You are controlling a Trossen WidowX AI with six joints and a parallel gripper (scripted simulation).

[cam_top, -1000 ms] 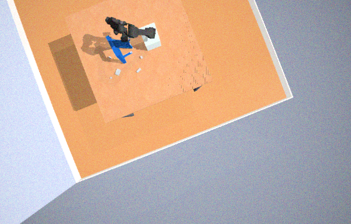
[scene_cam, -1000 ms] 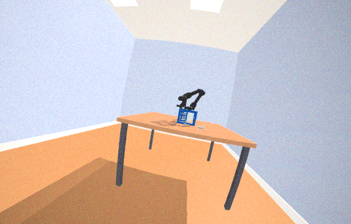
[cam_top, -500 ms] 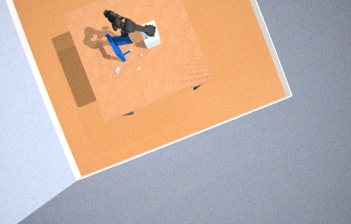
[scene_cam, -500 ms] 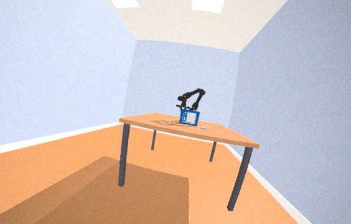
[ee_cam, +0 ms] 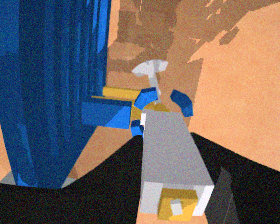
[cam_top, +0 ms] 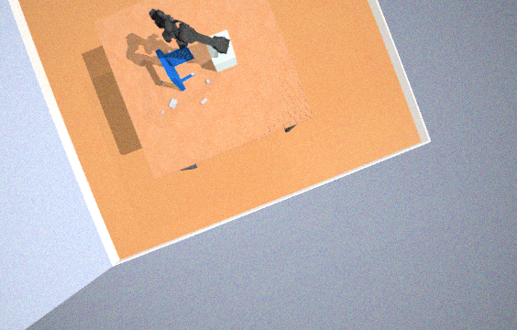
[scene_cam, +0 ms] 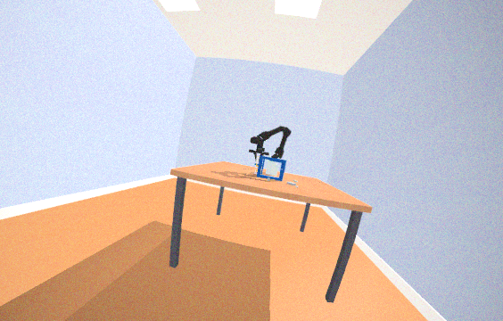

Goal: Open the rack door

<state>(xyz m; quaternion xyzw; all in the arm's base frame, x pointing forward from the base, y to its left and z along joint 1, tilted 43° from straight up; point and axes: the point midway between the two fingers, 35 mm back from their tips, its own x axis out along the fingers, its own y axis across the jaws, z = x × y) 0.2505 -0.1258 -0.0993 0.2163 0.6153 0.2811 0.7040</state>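
The blue door [ee_cam: 51,90] [cam_top: 181,55] stands swung out from the blue frame [scene_cam: 271,178] [cam_top: 173,75], roughly square to it; the exact angle cannot be read. In the exterior view the frame's opening shows through, with the door nearly edge-on at its left. The grey upright handle [ee_cam: 163,150] stands beside the door, joined by blue brackets, with yellow parts and a pale T-shaped piece beyond it. My gripper [ee_cam: 164,141] [scene_cam: 257,156] points down and is shut on the handle, one black finger on each side. How far the handle is turned is hard to tell.
Small pale pieces, such as a block [cam_top: 173,104] and another [cam_top: 203,101], lie on the table [cam_top: 240,101] [scene_cam: 318,194] on the far side of the frame from my arm. A white box [cam_top: 226,63] stands under the arm's base. My arm [cam_top: 190,34] [scene_cam: 274,131] arches above the door.
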